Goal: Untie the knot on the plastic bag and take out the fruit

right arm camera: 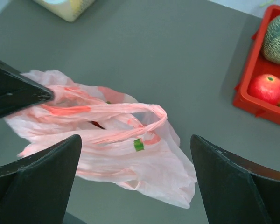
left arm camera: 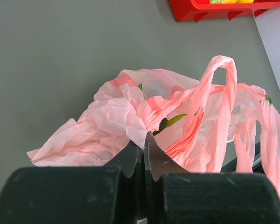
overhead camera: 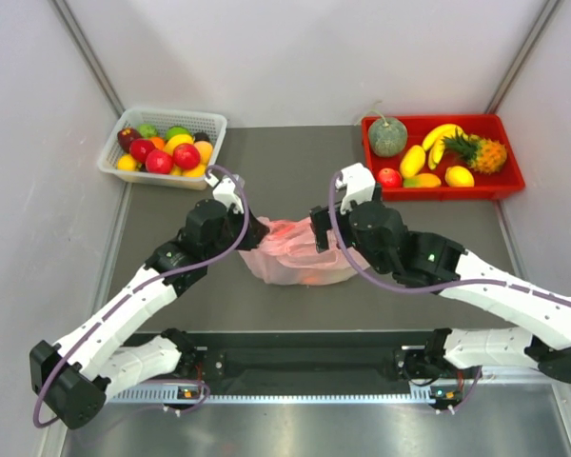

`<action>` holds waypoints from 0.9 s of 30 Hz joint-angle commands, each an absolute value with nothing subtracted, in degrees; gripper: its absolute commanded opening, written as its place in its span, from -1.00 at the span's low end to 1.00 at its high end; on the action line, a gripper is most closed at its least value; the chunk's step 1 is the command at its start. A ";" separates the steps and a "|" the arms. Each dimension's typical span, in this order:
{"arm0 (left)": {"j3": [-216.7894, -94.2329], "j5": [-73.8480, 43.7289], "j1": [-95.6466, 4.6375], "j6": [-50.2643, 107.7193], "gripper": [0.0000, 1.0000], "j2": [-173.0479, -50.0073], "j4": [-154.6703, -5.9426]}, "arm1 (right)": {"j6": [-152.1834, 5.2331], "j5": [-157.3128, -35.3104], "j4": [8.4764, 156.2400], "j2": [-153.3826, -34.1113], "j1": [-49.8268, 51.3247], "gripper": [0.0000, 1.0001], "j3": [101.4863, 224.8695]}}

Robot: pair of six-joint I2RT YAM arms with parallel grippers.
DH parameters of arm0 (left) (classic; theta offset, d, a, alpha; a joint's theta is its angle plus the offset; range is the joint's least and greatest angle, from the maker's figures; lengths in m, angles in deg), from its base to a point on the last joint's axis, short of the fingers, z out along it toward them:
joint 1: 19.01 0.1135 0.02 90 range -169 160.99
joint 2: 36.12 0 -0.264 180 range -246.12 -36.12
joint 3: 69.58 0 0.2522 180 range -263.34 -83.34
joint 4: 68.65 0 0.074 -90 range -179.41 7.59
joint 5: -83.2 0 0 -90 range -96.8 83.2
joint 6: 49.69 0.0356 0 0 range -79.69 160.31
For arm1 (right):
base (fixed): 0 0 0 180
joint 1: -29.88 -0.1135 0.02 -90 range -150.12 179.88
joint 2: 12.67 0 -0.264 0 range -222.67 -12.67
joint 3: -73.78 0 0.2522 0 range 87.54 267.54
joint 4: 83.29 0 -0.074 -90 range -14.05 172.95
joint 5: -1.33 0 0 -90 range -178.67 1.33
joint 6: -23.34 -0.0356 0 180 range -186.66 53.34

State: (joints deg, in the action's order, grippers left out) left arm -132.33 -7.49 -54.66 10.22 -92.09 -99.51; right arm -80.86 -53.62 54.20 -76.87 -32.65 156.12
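The pink plastic bag (overhead camera: 300, 259) lies crumpled at mid-table between two robot arms. The left gripper (left arm camera: 143, 140) is clamped tight on a fold of the bag's film. The right gripper (right arm camera: 135, 137) hangs over the bag with its fingers spread wide, holding nothing. One handle loop (left arm camera: 220, 88) stands upright, and a green sliver (left arm camera: 175, 120) shows through the plastic. The bag's red print (right arm camera: 65, 109) is too crumpled to read. The table (overhead camera: 295, 171) is topped in dark grey matting and walled by pale panels (overhead camera: 295, 57). A white basket (overhead camera: 214, 122) of coloured fruit (overhead camera: 171, 150) sits at the far left corner. At far right, a red tray (overhead camera: 500, 181) carries a melon (overhead camera: 387, 136) and a pineapple (overhead camera: 481, 152).
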 commanded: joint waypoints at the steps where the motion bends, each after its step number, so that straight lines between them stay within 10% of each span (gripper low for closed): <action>1: -131.68 -8.73 -54.51 10.34 -1.00 -90.35 -96.12 | -80.28 -58.61 59.24 -72.69 -30.78 0.99 157.06; 13: -131.24 -9.00 -54.51 9.90 -1.00 -89.03 -95.42 | -79.23 -70.29 44.99 -90.44 -26.11 0.99 166.12; 27: -130.63 -4.69 -54.51 11.74 -1.00 -87.28 -97.18 | -79.23 -71.71 38.83 -83.78 -26.20 0.99 154.17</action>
State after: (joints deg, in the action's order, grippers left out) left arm -130.91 -6.96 -54.69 10.51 -88.98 -99.19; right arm -78.82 -73.40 41.94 -86.55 -26.20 155.77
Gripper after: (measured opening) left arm 0.024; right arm 0.993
